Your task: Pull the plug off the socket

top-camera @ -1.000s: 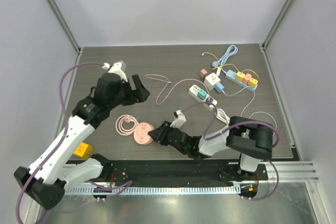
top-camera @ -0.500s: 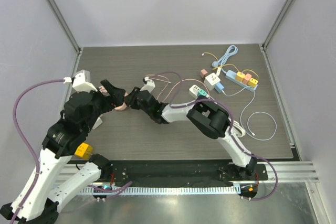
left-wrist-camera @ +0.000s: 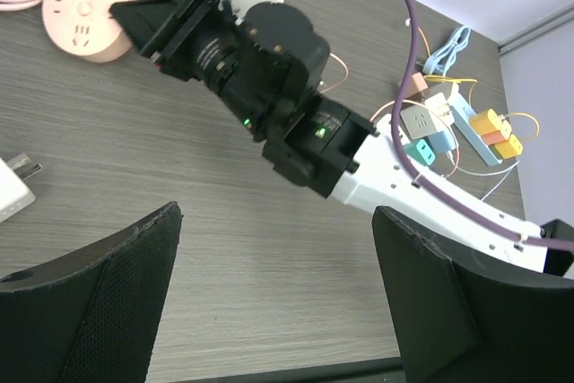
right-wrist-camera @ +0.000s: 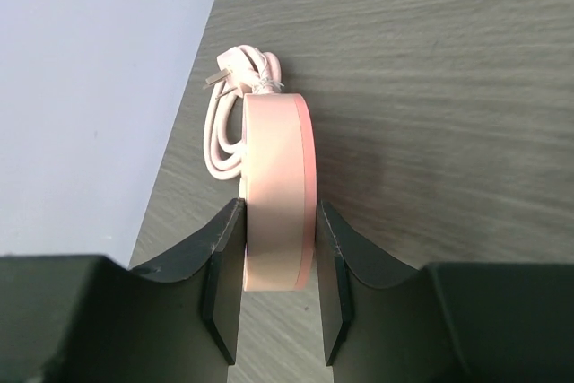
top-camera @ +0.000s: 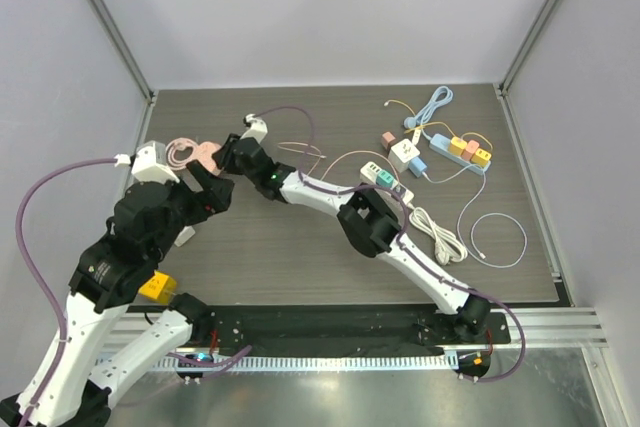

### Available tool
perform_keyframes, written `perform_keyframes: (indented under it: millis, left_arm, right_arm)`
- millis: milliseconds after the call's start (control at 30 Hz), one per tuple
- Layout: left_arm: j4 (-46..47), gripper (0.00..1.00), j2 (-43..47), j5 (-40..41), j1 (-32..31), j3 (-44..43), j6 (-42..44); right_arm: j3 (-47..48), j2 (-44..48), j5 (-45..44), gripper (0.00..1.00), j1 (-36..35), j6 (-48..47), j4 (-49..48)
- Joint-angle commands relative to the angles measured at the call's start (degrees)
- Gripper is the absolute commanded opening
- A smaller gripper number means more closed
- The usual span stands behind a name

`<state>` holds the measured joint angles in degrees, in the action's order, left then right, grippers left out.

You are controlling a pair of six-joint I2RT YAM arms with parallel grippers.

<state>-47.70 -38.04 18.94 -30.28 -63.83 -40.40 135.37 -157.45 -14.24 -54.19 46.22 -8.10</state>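
Observation:
The round pink socket (top-camera: 204, 155) with its coiled pink cable (top-camera: 180, 151) is at the table's far left. My right gripper (top-camera: 222, 159) is shut on it; in the right wrist view the socket (right-wrist-camera: 278, 177) stands on edge between the fingers of that gripper (right-wrist-camera: 280, 206). The left wrist view shows the socket's slotted face (left-wrist-camera: 82, 11). A white plug (left-wrist-camera: 13, 187) with metal prongs lies on the table, apart from the socket; it also shows in the top view (top-camera: 184, 236). My left gripper (top-camera: 215, 191) is open and empty over bare table (left-wrist-camera: 278, 218).
At the back right lie a blue power strip (top-camera: 458, 147) with yellow and orange plugs, a white strip (top-camera: 385, 179) with teal plugs, a white cube adapter (top-camera: 405, 152) and loose cables (top-camera: 436, 232). My right arm (left-wrist-camera: 421, 190) stretches across the table's middle.
My right arm swung from the front centre to the far left, carrying the pink socket and its cable along. My left arm drew back toward the front left.

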Motion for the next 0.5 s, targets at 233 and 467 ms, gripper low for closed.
perform_keyframes:
  millis: [233,467]
  left_arm:
    - [-2.0,0.88,2.4,1.1,0.2,-1.4,0.6]
    - [-1.7,0.91,2.5,-0.7,0.2,0.2,0.2]
  right_arm:
    - [2.1,5.2,7.7,0.63,3.4,-8.8,17.9]
    - [-8.2,19.3,6.2,0.64,3.3,-16.8,23.0]
